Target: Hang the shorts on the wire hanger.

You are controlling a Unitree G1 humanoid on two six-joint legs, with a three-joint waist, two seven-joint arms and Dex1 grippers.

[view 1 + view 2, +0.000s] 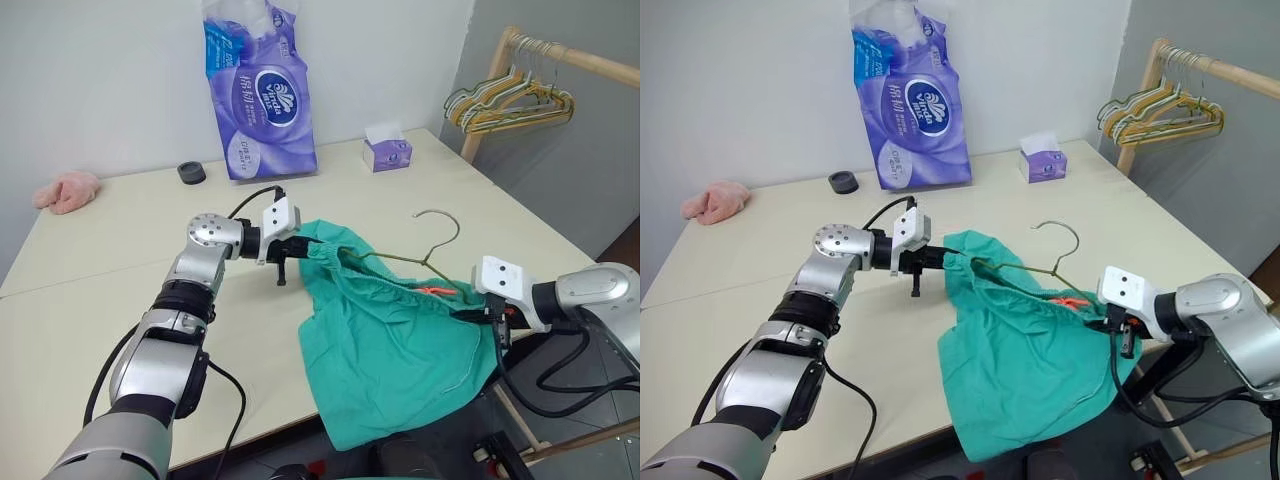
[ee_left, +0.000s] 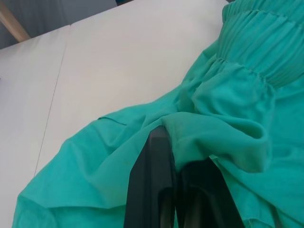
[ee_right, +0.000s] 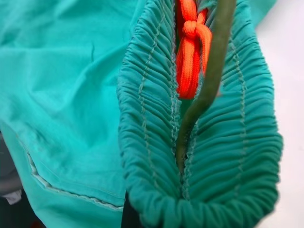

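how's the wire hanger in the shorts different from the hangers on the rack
The wire hanger is a single one lying low over the table, its lower part threaded into the shorts; the rack hangers are a bunch hooked on a wooden rail. The wire hanger carries cloth; the rack hangers are bare. Both have thin frames with hooks.

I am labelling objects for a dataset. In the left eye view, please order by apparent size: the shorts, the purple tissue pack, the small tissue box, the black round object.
1. shorts
2. purple tissue pack
3. small tissue box
4. black round object

The shorts lie nearer the camera, which enlarges them somewhat.
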